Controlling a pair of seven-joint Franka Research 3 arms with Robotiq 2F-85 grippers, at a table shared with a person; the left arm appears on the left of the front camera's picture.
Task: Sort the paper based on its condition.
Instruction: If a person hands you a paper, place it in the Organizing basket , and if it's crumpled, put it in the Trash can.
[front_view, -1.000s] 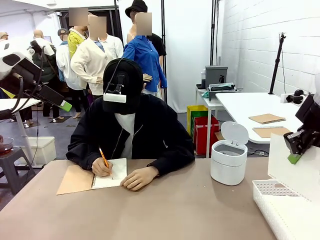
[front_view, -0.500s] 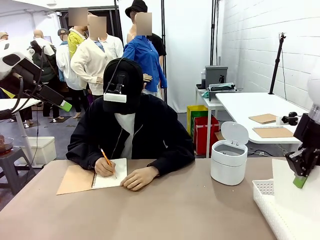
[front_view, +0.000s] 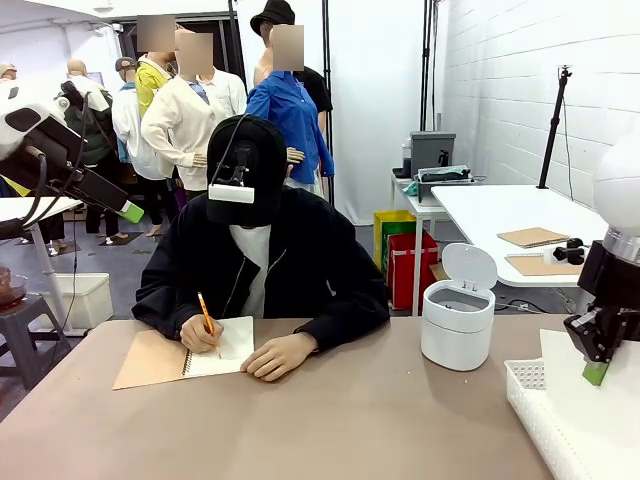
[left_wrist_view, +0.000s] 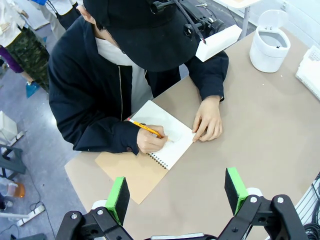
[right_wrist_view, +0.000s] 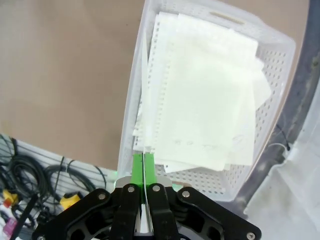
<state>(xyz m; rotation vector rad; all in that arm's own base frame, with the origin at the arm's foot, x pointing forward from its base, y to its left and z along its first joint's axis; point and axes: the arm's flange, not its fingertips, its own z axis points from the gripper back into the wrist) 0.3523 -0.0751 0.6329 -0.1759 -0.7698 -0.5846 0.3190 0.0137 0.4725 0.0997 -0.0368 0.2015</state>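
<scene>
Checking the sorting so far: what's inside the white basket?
The basket holds a loose stack of paper sheets; lower sheets are covered. The right gripper pinches one sheet above it.

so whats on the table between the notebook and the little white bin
Nothing but bare tabletop, apart from the person's resting hand right beside the notebook. The front view shows the stretch up to the bin clear.

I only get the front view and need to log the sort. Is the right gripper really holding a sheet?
Observer: Yes. In the right wrist view the right gripper is shut on the edge of a sheet, held edge-on over the basket.
Operator: What's in the basket?
Observer: A stack of loose white sheets, some with punched edges.
Operator: And the left gripper?
Observer: The left gripper is open, angled toward the person's notebook.
</scene>
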